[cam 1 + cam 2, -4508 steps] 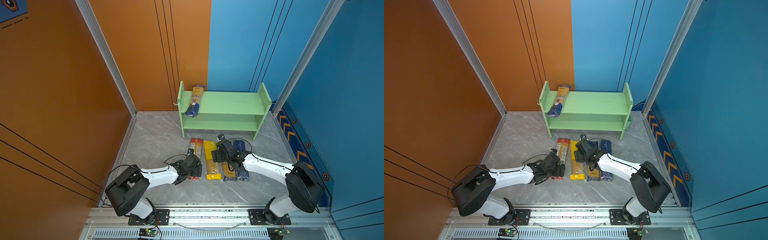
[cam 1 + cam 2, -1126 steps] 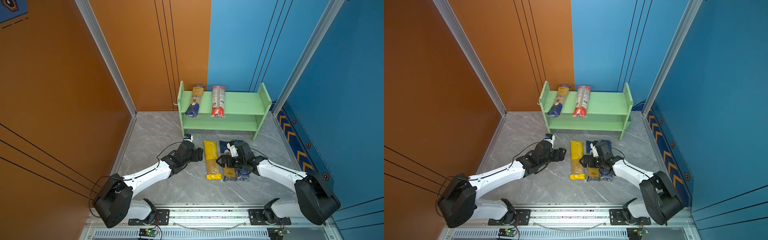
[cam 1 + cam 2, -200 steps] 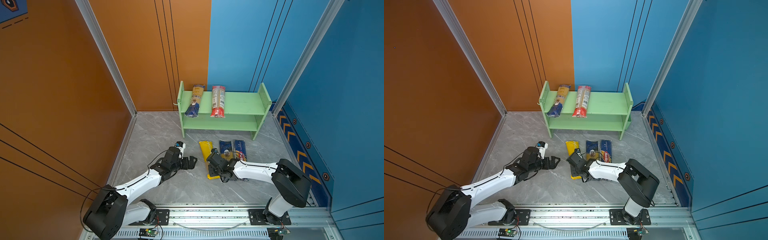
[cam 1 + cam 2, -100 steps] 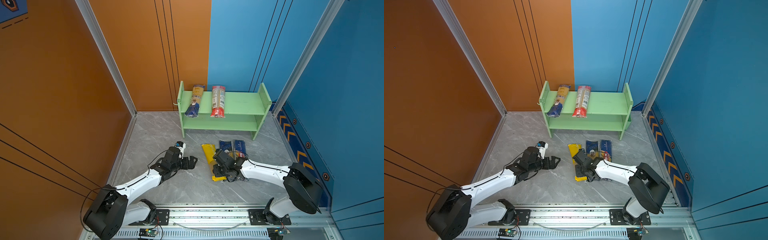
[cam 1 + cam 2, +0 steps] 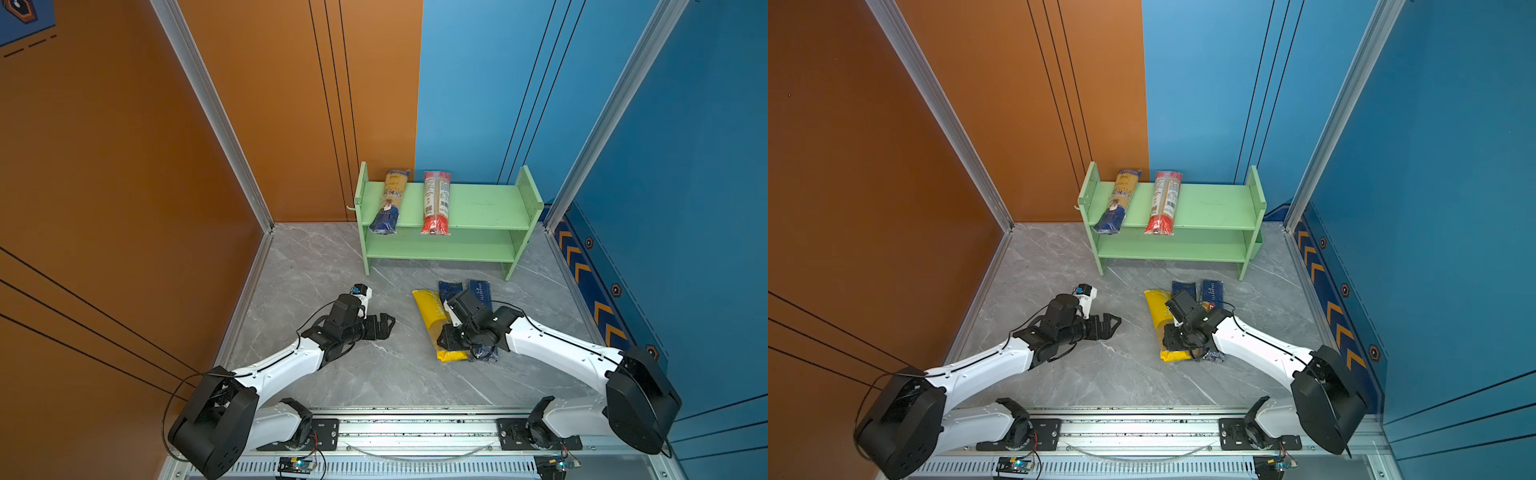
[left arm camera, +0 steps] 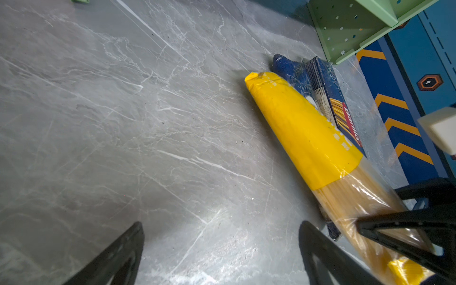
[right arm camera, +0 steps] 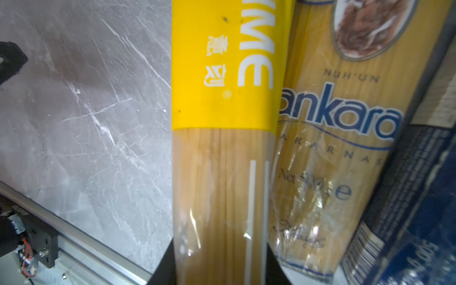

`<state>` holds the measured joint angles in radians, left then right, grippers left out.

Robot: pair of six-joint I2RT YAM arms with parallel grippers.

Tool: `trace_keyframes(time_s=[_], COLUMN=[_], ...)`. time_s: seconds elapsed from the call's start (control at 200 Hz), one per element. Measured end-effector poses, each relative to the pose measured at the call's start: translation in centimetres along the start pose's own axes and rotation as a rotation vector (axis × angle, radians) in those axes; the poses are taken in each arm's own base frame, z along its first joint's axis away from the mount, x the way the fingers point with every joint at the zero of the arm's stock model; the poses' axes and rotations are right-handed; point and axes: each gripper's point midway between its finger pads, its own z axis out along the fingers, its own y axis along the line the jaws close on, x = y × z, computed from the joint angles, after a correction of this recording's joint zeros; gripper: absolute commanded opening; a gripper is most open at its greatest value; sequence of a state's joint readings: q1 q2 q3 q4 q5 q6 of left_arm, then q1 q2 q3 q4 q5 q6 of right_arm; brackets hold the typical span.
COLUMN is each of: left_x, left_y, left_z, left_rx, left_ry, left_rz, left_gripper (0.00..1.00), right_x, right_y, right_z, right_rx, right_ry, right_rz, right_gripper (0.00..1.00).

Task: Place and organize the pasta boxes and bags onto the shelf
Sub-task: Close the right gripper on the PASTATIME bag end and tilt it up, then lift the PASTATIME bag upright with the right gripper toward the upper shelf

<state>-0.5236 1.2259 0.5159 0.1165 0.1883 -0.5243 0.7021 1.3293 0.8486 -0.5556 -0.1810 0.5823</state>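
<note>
My right gripper (image 5: 451,337) (image 5: 1173,337) (image 7: 220,266) is shut on the clear near half of the yellow bag (image 5: 431,309) (image 5: 1158,309) (image 7: 222,74) (image 6: 303,130), which is lifted just off the floor. Beside it lie an "ankara" bag (image 7: 333,148) (image 5: 450,287) and a dark blue Barilla pack (image 5: 480,291) (image 6: 330,98). The light-green shelf (image 5: 486,208) (image 5: 1212,208) carries another "ankara" bag (image 5: 390,199) (image 5: 1119,197) and a red-ended clear bag (image 5: 435,201) (image 5: 1165,199) on its top tier. My left gripper (image 5: 384,326) (image 5: 1111,324) (image 6: 220,232) is open and holds nothing, left of the yellow bag.
Grey marble floor (image 5: 316,270) lies between the shelf and the arms. Orange and blue walls close in the sides and back. A metal rail (image 5: 415,428) runs along the front edge. The shelf's lower tier (image 5: 436,249) holds nothing.
My right gripper has drawn back to the right with the yellow bag, swinging its near end toward the other packs. The left arm has risen a little and stayed open.
</note>
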Motion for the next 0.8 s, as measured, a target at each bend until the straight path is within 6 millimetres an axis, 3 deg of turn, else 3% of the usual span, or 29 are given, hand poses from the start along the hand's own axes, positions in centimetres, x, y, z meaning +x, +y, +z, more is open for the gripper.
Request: trace_keyframes(time_s=[0.23,0.436,0.796], left_x=[0.1,0.2,0.6], left_y=[0.1,0.2,0.3], left_z=[0.1,0.4,0.8], left_rx=[-0.002,-0.005,0.001], left_ry=[0.003,0.010,0.025], left_rz=[-0.001,-0.003,-0.005], left_gripper=[0.98,0.98,0.98], right_x=[-1.6,-1.9,-2.5], right_y=[-0.1,-0.6,-2.3], right_z=[-3.2,-5.8,-12.3], right_rx=[-0.051,-0.038,-0.019], right_ry=[-0.042,-0.048,-0.142], right_rz=[0.038,0.042,0.094], right_gripper=[0.00,0.00,0.00])
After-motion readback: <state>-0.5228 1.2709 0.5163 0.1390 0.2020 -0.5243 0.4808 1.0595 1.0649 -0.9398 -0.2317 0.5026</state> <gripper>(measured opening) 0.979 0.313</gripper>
